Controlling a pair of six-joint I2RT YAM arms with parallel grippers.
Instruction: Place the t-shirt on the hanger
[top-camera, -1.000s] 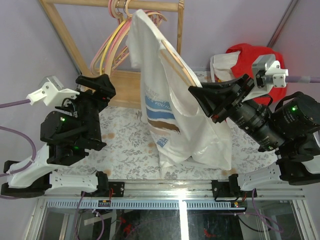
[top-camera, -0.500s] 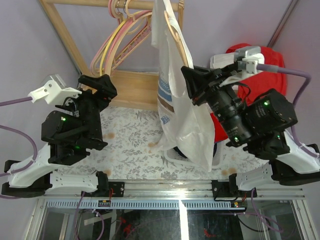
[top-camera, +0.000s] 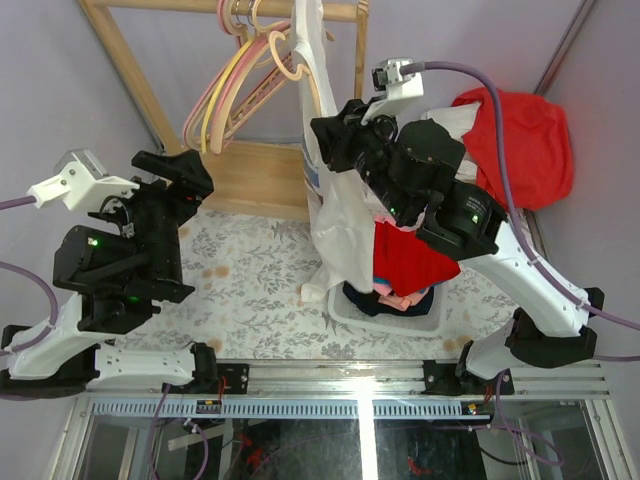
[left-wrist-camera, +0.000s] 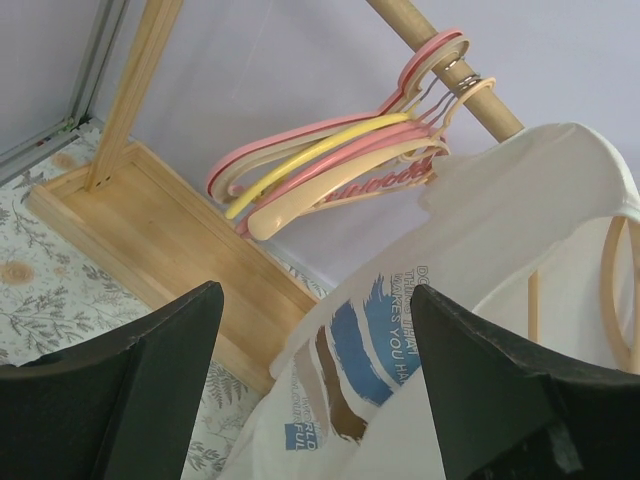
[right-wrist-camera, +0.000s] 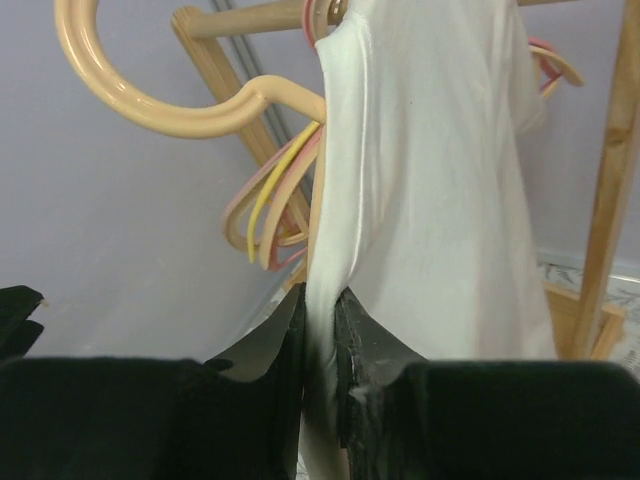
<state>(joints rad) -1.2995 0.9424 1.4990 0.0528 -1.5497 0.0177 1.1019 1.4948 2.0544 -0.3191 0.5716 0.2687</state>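
The white t-shirt (top-camera: 322, 200) hangs draped over the peach-beige hanger (top-camera: 285, 62) just in front of the wooden rail. My right gripper (top-camera: 327, 137) is shut on the hanger's shoulder, with the t-shirt's cloth over it. In the right wrist view the gripper (right-wrist-camera: 320, 320) pinches the cloth, and the hanger (right-wrist-camera: 170, 120) has its hook curving free to the left. My left gripper (top-camera: 188, 172) is open and empty, left of the shirt. Between its fingers (left-wrist-camera: 315, 385) I see the t-shirt's (left-wrist-camera: 480, 230) blue print, and beyond the right finger part of the hanger (left-wrist-camera: 612, 290) inside.
A wooden rack (top-camera: 255, 175) stands at the back; its rail (top-camera: 200, 8) carries pink and yellow hangers (top-camera: 225, 95). A white bin (top-camera: 390, 315) of red and navy clothes sits under the right arm. A big red garment (top-camera: 520, 130) lies at the back right.
The right arm has swung left and back, carrying the shirt on its hanger nearer the rack's rail. The bin of clothes is now uncovered. The left arm has drawn slightly left.
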